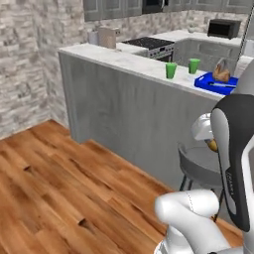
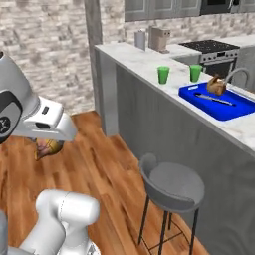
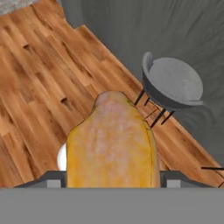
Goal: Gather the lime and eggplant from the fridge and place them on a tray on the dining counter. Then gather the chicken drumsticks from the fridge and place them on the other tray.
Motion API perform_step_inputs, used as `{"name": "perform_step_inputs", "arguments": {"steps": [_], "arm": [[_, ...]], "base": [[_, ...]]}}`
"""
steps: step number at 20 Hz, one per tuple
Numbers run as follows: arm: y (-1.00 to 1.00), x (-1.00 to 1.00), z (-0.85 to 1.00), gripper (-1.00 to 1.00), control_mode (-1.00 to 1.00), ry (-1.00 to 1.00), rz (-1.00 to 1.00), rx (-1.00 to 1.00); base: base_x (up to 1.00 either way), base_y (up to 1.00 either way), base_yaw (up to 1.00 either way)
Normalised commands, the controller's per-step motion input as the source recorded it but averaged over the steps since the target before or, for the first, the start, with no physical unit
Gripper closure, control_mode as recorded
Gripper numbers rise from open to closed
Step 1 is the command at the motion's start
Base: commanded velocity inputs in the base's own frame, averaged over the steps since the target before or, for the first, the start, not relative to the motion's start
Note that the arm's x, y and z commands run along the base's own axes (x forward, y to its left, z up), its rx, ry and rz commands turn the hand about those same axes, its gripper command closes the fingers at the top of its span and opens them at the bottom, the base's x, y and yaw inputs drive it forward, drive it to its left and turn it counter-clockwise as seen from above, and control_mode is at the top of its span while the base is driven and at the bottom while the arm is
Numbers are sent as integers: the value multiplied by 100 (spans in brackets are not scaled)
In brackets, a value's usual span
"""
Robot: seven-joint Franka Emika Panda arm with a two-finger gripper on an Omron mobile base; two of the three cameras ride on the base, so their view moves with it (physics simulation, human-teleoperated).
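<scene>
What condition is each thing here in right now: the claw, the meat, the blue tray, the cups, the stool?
gripper: closed around a chicken drumstick, carried above the floor.
chicken drumstick: held between the jaws, off the ground.
blue tray: flat on the counter, with another drumstick and a dark utensil on it.
two green cups: upright on the counter, beside the tray.
grey stool: upright, unoccupied, beside the counter.
</scene>
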Motion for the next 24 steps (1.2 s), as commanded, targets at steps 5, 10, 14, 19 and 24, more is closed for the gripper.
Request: {"name": "perform_step_inputs", "arguments": {"steps": [5, 10, 14, 19, 24], "arm": [[0, 0, 0, 100, 100, 0, 0, 0], [0, 0, 0, 100, 100, 0, 0, 0], [0, 0, 0, 100, 100, 0, 0, 0], [0, 0, 0, 100, 100, 0, 0, 0], [0, 0, 0, 100, 100, 0, 0, 0]], "base": [[61, 37, -52], [50, 31, -56], [47, 31, -57], [41, 22, -55], [40, 20, -53]]}}
